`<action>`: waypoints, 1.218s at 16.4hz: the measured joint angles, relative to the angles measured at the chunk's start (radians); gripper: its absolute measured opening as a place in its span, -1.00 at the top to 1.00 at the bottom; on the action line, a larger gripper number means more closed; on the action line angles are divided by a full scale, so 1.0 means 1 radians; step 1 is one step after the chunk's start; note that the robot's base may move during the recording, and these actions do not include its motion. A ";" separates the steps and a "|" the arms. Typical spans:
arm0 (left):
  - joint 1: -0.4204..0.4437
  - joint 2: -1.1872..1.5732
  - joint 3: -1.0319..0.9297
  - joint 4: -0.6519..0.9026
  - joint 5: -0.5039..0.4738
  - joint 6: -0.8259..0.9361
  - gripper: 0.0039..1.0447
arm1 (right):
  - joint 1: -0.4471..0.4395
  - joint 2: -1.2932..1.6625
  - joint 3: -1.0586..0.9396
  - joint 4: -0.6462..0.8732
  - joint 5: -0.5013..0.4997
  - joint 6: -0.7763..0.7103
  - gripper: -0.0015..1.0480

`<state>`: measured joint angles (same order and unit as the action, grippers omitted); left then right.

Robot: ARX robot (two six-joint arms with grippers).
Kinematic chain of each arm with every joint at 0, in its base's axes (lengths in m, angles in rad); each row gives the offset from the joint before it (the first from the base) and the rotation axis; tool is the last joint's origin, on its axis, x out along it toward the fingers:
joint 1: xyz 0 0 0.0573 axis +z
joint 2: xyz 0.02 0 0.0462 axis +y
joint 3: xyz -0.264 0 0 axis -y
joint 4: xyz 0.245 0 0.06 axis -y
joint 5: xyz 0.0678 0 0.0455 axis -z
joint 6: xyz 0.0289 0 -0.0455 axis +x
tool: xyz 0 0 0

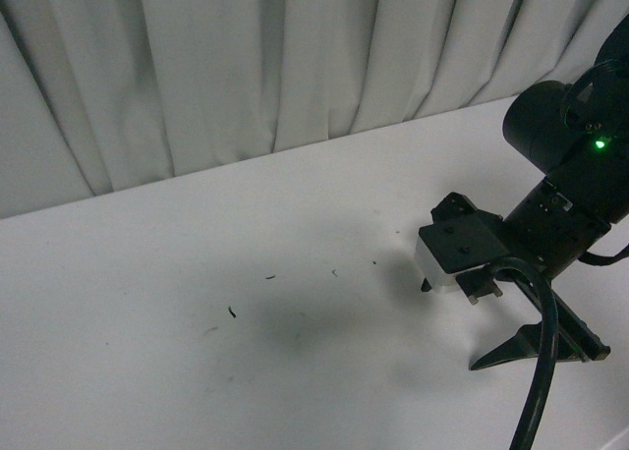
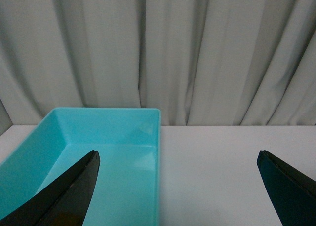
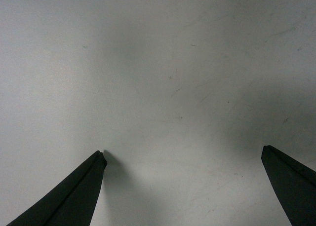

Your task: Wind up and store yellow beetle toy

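Plainly, left gripper [image 2: 178,152] and right gripper [image 3: 183,150] both gape wide, holding nothing.
The right one hangs low over the white table [image 3: 148,63]; the left faces a teal bin [image 2: 148,137] standing before a grey curtain [image 2: 197,53]. The yellow beetle toy shows in no view.

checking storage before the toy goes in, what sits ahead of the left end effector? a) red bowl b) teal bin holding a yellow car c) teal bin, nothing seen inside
c: the left wrist view shows the teal bin with its visible inside bare, beyond the open left end effector.
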<state>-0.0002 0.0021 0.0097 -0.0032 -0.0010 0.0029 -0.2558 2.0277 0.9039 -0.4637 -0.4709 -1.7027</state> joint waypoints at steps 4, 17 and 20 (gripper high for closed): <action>0.000 0.000 0.000 0.000 0.000 0.000 -0.88 | 0.001 -0.001 0.000 0.003 0.001 0.000 -0.87; 0.000 0.000 0.000 0.000 0.000 0.000 -0.88 | 0.057 -0.388 0.025 0.197 -0.075 0.143 -0.86; 0.000 0.000 0.000 0.000 0.001 0.000 -0.88 | 0.142 -0.525 -0.402 1.082 0.302 0.819 -0.28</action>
<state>-0.0002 0.0021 0.0097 -0.0036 -0.0002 0.0029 -0.1143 1.5032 0.5014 0.6182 -0.1692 -0.8837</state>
